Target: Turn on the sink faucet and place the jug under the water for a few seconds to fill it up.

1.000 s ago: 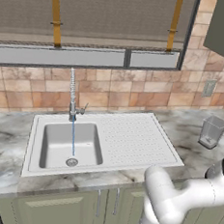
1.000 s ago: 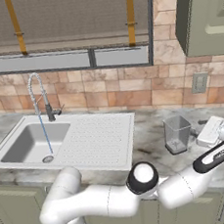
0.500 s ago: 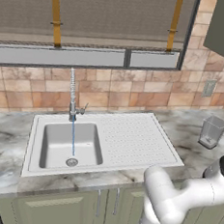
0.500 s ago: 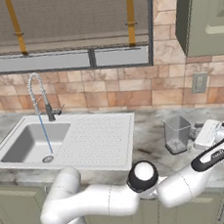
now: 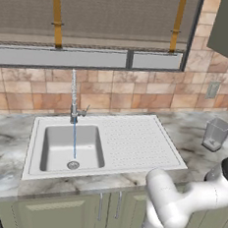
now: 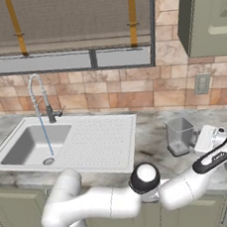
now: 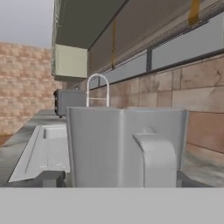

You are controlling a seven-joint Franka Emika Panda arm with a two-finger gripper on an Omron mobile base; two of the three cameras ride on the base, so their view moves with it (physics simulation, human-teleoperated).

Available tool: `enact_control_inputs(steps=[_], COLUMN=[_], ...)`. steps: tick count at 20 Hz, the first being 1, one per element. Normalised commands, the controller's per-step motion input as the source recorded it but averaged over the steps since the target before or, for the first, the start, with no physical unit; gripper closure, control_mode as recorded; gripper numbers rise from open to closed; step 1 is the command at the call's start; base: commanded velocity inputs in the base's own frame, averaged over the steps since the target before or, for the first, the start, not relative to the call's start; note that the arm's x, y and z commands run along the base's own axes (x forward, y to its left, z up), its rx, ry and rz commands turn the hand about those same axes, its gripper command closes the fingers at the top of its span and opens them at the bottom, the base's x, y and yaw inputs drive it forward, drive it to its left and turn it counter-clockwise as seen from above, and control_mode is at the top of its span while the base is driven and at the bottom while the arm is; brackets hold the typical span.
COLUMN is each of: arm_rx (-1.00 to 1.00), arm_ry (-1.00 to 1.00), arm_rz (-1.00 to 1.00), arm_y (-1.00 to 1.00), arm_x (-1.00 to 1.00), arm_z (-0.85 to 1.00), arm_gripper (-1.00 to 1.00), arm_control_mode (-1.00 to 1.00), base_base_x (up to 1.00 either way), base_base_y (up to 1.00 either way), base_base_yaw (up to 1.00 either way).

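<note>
Closing on the jug [image 6: 180, 136], the gripper [image 6: 207, 140] has edged leftward since the earlier frame and now sits just at its 3 o'clock. In the hand view one jug [image 7: 126, 146] stands handle-forward between spread fingers [image 7: 51, 178]. One blue water [image 5: 74, 140] stream falls from the sink faucet [image 5: 74, 98] into the sink [image 5: 133, 142].

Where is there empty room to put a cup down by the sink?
The ribbed drainboard of the sink is bare, between the basin and the marble counter. The counter stretch between the sink and the jug is bare too. It gets crowded at the jug, where the gripper sits beside it.
</note>
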Motion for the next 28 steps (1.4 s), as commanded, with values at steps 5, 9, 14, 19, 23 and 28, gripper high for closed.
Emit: enact_control_inputs(steps=[5, 9, 14, 19, 23, 28], arm_rx=[0.00, 0.00, 0.00, -0.06, -0.06, -0.03], arm_ry=[0.00, 0.00, 0.08, 0.13, 0.16, 0.16], arm_rz=[0.00, 0.00, -0.01, 0.00, 0.00, 0.00], arm_y=[0.16, 0.42, 1.00, 1.00, 1.00, 1.00], arm_x=[0.00, 0.00, 0.00, 0.00, 0.00, 0.00], arm_z=[0.04, 0.13, 0.44, 0.31, 0.11, 0.00], arm_gripper=[1.00, 1.00, 1.00, 1.00, 1.00, 1.00], arm_control_mode=[-1.00, -1.00, -1.00, -1.00, -1.00, -1.00], base_base_x=[0.00, 0.00, 0.00, 0.00, 0.00, 0.00], base_base_y=[0.00, 0.00, 0.00, 0.00, 0.00, 0.00], base_base_yaw=[0.00, 0.00, 0.00, 0.00, 0.00, 0.00])
